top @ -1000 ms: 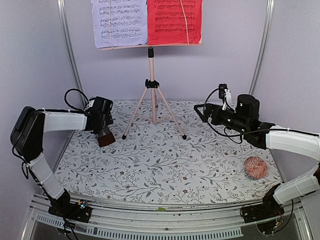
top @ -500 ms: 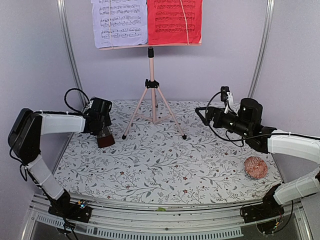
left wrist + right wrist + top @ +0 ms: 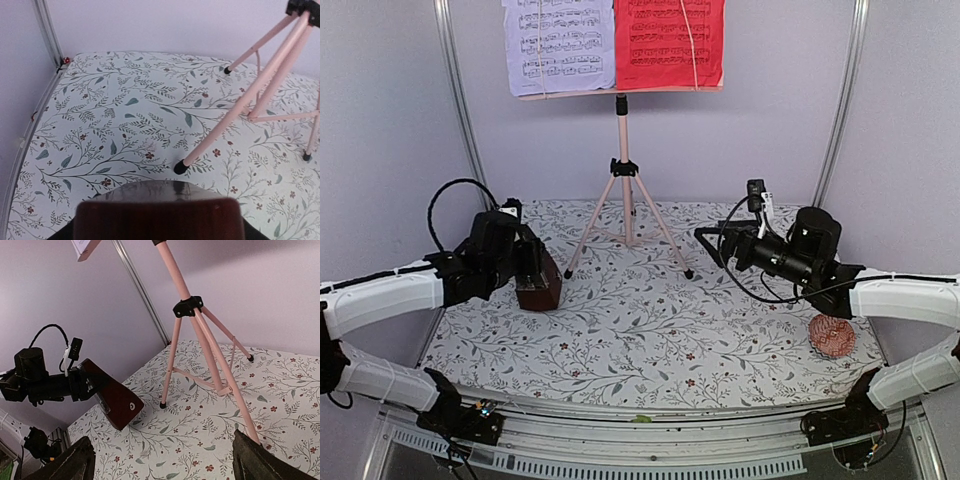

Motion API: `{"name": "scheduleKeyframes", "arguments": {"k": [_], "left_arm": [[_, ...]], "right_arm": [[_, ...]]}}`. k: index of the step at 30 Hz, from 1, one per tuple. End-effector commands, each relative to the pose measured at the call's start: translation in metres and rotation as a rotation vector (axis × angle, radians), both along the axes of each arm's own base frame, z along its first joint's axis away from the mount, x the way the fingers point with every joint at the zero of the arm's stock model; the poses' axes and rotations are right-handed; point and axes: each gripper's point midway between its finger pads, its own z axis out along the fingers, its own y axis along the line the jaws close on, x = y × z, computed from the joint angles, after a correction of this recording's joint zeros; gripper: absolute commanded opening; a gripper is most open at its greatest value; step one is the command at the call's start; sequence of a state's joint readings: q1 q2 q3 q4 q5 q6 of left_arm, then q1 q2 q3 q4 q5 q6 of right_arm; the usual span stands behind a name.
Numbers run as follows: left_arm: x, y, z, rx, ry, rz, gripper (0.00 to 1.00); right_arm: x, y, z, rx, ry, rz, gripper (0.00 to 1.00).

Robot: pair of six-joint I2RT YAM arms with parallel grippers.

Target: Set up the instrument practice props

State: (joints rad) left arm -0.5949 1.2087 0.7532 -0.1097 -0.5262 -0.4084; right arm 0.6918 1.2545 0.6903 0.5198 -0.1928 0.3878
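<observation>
While your left gripper (image 3: 528,268) sits at 9 o'clock on the floral tablecloth (image 3: 650,340), the dark brown metronome (image 3: 540,288) is in its jaws. They are part-way closed around its narrow top, and the body is tilted with the broad base pointing away from the gripper. These views don't settle whether the base's low corner touches the cloth. At about 1 o'clock from the metronome, near it but apart, is the closest foot of the pink music stand (image 3: 623,170). That stand is upright at 12 o'clock, with the lilac sheet (image 3: 560,45) and red sheet (image 3: 668,40) side by side on its desk. Your right gripper (image 3: 708,236) hovers at 3 o'clock, its fingers spread wide and holding nothing, aimed at the stand's legs.
</observation>
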Motion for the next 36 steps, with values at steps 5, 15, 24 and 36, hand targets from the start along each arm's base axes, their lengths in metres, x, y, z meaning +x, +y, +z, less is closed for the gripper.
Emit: {"name": "scheduleKeyframes", "arguments": {"k": [5,15,24,36], "left_arm": [[-0.037,-0.073,0.058,-0.064,-0.13,-0.343,0.0],[-0.076,-0.158,0.113,-0.058,-0.257,-0.644,0.0],[-0.096,-0.184,0.172,-0.12,-0.427,-0.794,0.0],[-0.128,-0.205,0.244,-0.065,-0.655,-0.94,0.0]], "right_arm": [[-0.026,0.023,0.014,-0.018,-0.172,0.025,0.93],[-0.043,0.033,0.019,-0.068,-0.262,0.04,0.89],[-0.068,0.046,0.025,-0.08,-0.34,0.1,0.8],[-0.098,0.085,0.008,-0.109,-0.341,0.304,0.58]]}}
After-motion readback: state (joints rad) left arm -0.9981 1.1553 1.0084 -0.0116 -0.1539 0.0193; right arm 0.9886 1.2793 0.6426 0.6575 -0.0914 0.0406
